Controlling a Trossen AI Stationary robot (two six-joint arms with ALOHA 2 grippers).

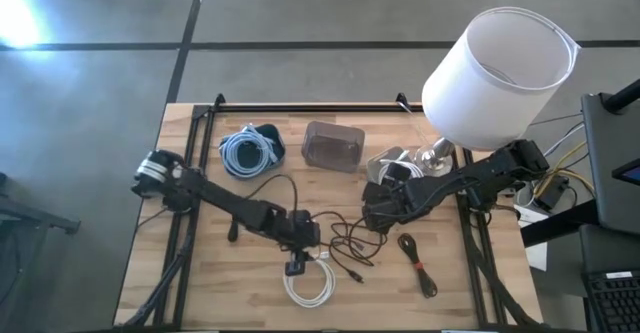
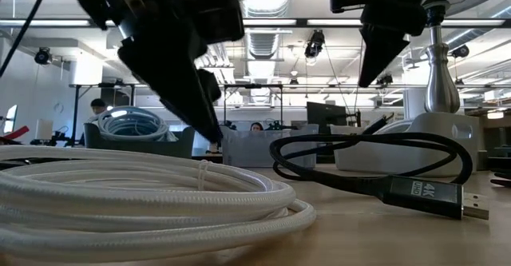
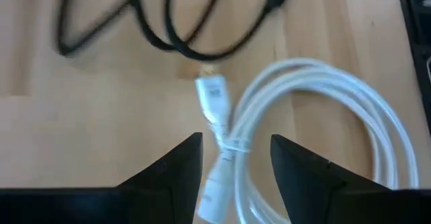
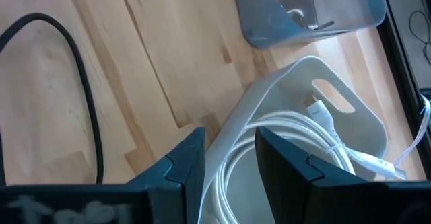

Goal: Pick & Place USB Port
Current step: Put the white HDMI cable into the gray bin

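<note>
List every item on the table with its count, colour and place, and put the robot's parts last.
White cable coil: 1, white, front centre of the table, just below the left end effector.
Blue-white cable coil: 1, light blue and white, back left, in a dark tray.
Clear bin: 1, smoky transparent, back centre.
White bin: 1, white, right of centre under the right arm, holding a white cable.
Black cable: 1, black, loose loops at centre.
Bundled black cable: 1, black, front right.
Lamp: 1, white shade on silver base, back right.
Left end effector: 1, dark, open, above the white cable coil.
Right end effector: 1, dark, open, beside the white bin.
</note>
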